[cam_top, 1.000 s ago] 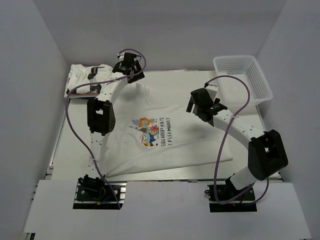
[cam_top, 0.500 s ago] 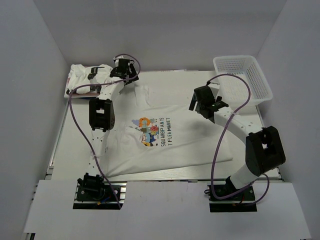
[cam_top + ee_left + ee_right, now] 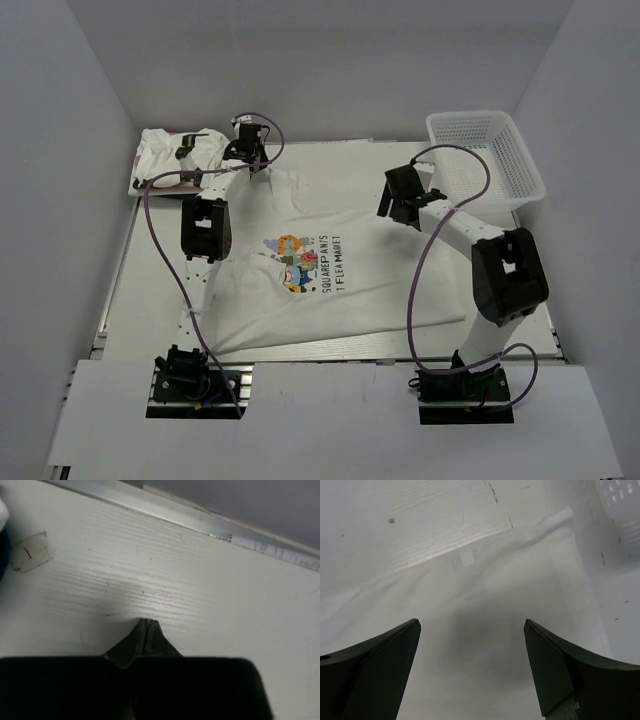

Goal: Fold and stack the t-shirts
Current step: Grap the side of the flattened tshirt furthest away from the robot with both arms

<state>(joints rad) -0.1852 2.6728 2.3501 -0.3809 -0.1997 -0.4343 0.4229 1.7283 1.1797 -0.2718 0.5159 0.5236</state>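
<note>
Printed shirt (image 3: 340,285) lies flat on bench (image 3: 135,300), left of basket (image 3: 466,115). We have right fingers (image 3: 375,665) wide over its hem corner beside basket, and left fingers (image 3: 145,640) pinched together, farther left.

Left arm (image 3: 203,228): I reach from the near left corner of the table (image 3: 150,270) to its far edge. My left gripper (image 3: 250,155) (image 3: 145,622) is low, fingers (image 3: 152,635) pressed together. Right arm (image 3: 508,275): I bend from the near right corner toward the far right. My right gripper (image 3: 387,200) (image 3: 472,625) points down, fingers (image 3: 380,655) spread wide.
</note>
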